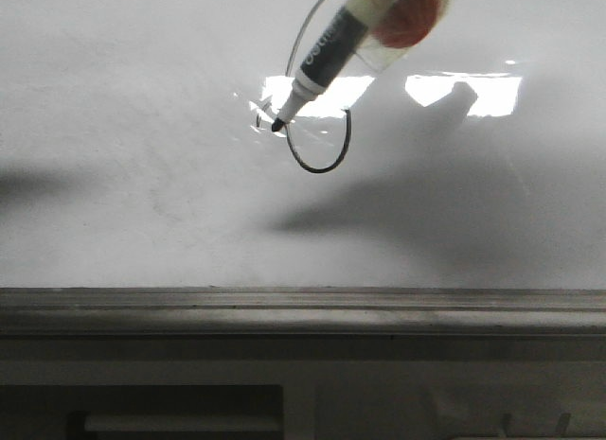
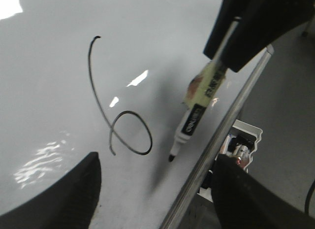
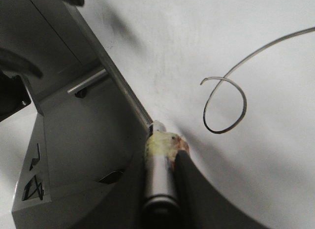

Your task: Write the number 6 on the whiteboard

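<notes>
Closed the loop of the number 6 on the whiteboard: marker tip beside the loop. Right gripper clamps the marker; left gripper spread wide, empty. Next, judged: bring the left gripper over to the marker's tip

We see the whiteboard open on both sides of the number 6. Only the marker, slanting down just beside the loop, blocks the way there. The grey ledge bounds the board's near edge.
</notes>
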